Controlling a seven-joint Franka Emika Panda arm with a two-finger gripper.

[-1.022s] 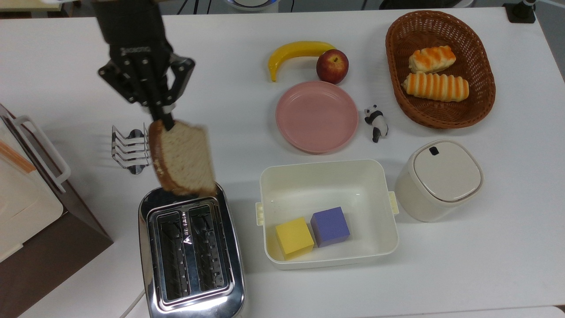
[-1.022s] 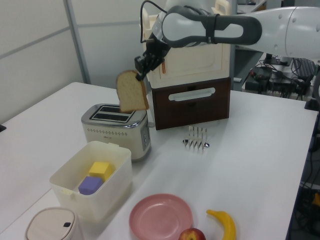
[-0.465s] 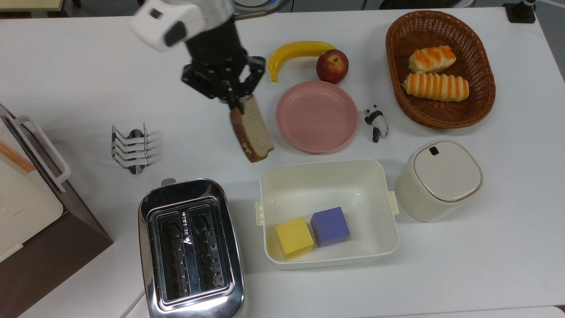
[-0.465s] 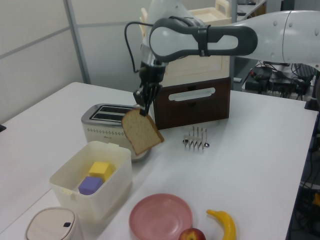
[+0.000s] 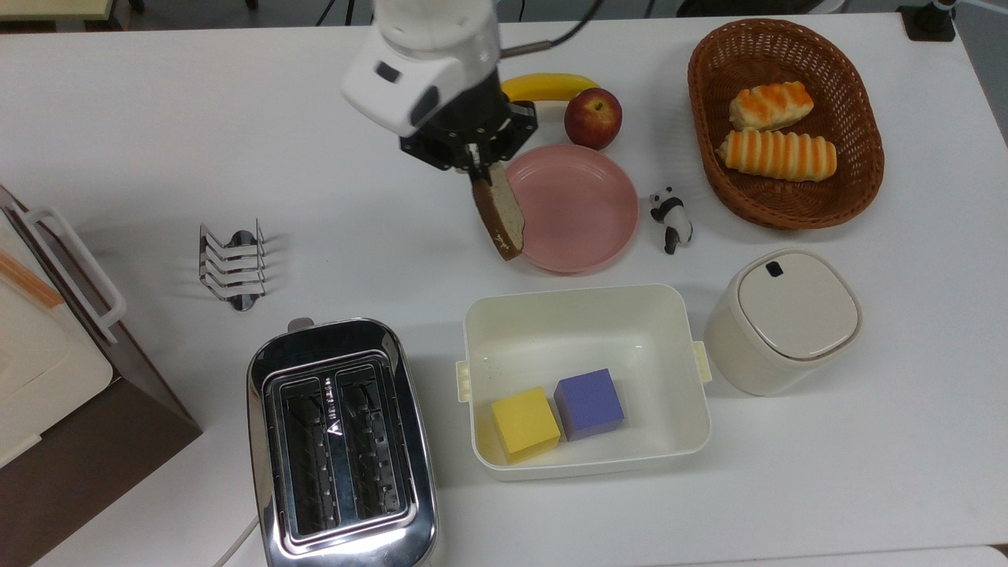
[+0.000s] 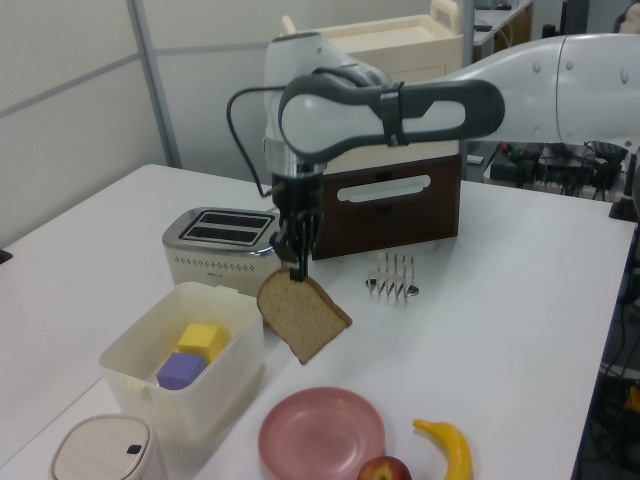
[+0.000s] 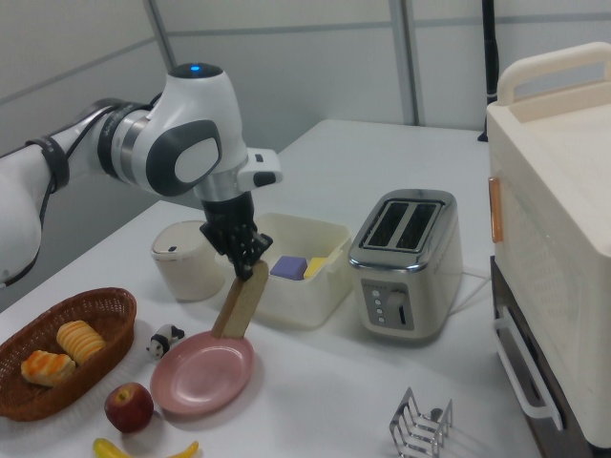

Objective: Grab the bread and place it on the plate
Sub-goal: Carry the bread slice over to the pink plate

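My gripper (image 5: pixel 479 167) is shut on the top edge of the bread (image 5: pixel 498 213), a grey-brown slice with a darker crust. The slice hangs tilted in the air, edge-on in the top view, over the left rim of the pink plate (image 5: pixel 587 213). In the left view the bread (image 6: pixel 303 315) hangs from the gripper (image 6: pixel 298 270) above and behind the plate (image 6: pixel 322 435). In the right view the bread's (image 7: pixel 242 299) lower edge is just above the plate's (image 7: pixel 202 372) far rim, under the gripper (image 7: pixel 246 262).
A banana (image 5: pixel 551 85) and an apple (image 5: pixel 593 118) lie behind the plate, and a panda figure (image 5: pixel 671 219) stands to its right in the top view. Nearby are a wicker basket (image 5: pixel 858 181) with rolls, a cream tub (image 5: pixel 587 323), a lidded bin (image 5: pixel 787 319), a toaster (image 5: pixel 340 441) and a toast rack (image 5: pixel 232 264).
The gripper has carried the bread from above the toaster towards the top view's right and lower, to the plate's left rim. The slice has turned more edge-on.
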